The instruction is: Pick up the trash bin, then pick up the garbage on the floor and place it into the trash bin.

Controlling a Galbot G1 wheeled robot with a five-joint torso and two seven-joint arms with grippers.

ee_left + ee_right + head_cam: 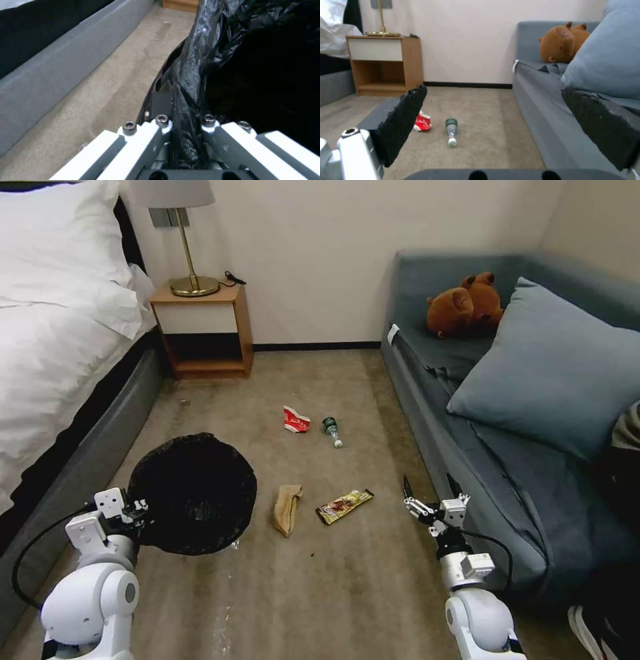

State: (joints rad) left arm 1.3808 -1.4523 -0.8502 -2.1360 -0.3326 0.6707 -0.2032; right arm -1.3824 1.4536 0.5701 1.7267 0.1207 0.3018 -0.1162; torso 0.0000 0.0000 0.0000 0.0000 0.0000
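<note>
Carpeted bedroom floor (373, 593) between bed (60, 360) and sofa (480, 447), nightstand (203, 330) at the back wall. Left pincer (141, 508) pressed together on the trash bin (193, 493) at its near rim, pinching the crinkly black liner (200, 75) and the edge beneath — bin at the left, mouth toward the head camera, one of it. Looks light and thin-walled, liner slippery, so a rim pinch probably holds but could slide on the plastic. Right pincer (430, 493) spread and empty, low beside the sofa front, aimed toward the far litter. Four pieces of garbage counted on the carpet: red-and-white carton (295, 420) just beside the small clear bottle (332, 431), tan paper bag (287, 509) near the bin, gold-brown wrapper (344, 505) beside it. All likely featherweight — carton and bag soft, best squeezed across the crumpled middle; bottle round and apt to roll, best taken across the body; wrapper flat, slick, hardest to lift off the pile.
</note>
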